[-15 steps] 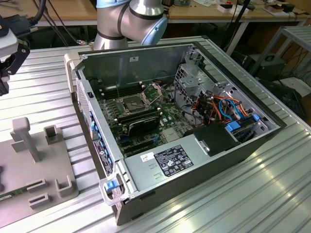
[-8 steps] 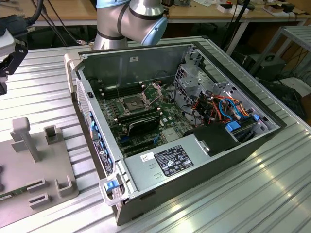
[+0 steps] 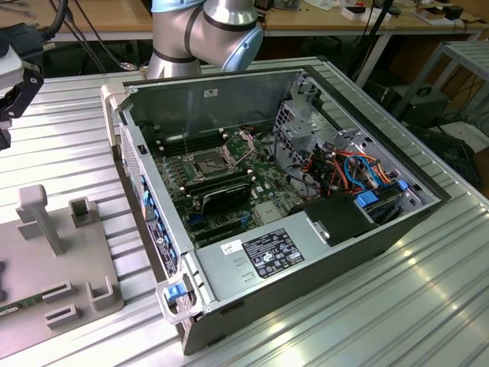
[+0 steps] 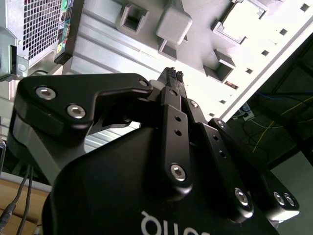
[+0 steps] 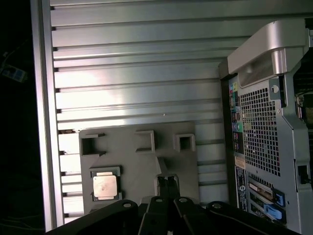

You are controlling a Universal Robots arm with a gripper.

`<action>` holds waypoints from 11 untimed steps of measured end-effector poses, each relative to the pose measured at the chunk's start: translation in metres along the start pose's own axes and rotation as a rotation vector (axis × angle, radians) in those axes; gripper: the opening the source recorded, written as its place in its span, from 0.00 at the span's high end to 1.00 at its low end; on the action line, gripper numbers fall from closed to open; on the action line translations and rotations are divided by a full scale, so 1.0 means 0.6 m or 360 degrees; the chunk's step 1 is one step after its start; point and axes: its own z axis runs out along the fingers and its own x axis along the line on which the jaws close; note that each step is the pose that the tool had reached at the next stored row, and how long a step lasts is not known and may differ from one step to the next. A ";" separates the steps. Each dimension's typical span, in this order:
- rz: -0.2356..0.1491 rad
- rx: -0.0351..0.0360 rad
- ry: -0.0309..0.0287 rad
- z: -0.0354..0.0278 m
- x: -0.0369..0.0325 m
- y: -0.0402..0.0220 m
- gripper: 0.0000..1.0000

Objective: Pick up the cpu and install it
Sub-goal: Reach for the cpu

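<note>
Empty tool (image 5: 167, 180) pressed together above grey fixture (image 5: 137, 164); cpu (image 5: 105, 186) sits flat in its pocket just beside tool, on side away from computer case (image 5: 264, 122).

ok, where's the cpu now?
In the first wrist view the cpu sits in a pocket of the grey fixture plate, outside the case, apart from the gripper.

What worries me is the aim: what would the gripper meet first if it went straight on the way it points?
Probably the grey fixture plate, not the cpu: in the first wrist view the shut gripper sits over the plate, apart from the chip in its recess. Depth is unclear.
</note>
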 end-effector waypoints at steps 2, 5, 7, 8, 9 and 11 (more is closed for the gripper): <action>0.0000 0.0000 -0.00002 0.000 0.001 0.000 0.89; 0.0000 0.0000 0.00001 0.000 0.006 0.000 0.89; 0.0000 0.0000 0.00000 0.000 0.012 -0.001 0.89; 0.0000 0.0000 -0.00001 0.000 0.015 -0.001 0.89; 0.0000 0.0000 -0.00001 0.000 0.018 -0.001 0.89; 0.0000 0.0000 -0.00001 0.000 0.023 -0.002 0.89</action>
